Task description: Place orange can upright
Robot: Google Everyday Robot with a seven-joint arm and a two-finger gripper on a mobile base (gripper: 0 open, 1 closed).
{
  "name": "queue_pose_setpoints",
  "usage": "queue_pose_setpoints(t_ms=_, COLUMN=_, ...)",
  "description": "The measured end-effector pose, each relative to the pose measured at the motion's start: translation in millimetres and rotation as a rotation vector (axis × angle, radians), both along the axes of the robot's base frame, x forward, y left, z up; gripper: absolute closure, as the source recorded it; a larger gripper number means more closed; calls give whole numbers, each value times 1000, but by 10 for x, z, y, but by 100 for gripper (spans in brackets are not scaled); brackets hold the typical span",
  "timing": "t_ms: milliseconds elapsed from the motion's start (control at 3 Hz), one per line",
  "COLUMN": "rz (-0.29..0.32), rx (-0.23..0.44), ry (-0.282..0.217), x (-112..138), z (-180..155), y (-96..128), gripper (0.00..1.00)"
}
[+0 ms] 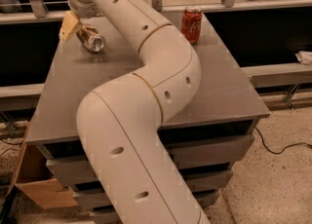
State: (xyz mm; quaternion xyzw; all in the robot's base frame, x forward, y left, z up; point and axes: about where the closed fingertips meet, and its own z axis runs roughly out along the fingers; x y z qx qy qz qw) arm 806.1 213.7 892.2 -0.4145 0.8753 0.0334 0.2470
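Camera view. The gripper [72, 25] is shown at the far left corner of the table [219, 86], at the end of the cream arm [161, 72] that is bent across the foreground. The orange can [91, 39] is seen lying on its side just to the right of the gripper and slightly nearer the camera, with its silver end turned toward the viewer and its far end touching, or very nearly touching, the pale yellow part of the gripper. The gripper is spread wide, not closed or clamped on the orange can. The step in hand is judged to be the righting of the orange can. For this to be done well, the body should be taken squarely across its middle, lifted only slightly, rotated until the silver top faces upward, and set flat before release, so that rolling toward the near table edge is avoided. The red can [191, 25] is shown upright, well apart to the right of the gripper, and need not be disturbed.
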Motion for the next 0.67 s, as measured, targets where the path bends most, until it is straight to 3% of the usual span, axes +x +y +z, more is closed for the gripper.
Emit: queue_pose_setpoints(t_ms=667, rz=-8, rx=-56, ry=37, x=4, z=-318, y=75, gripper=0)
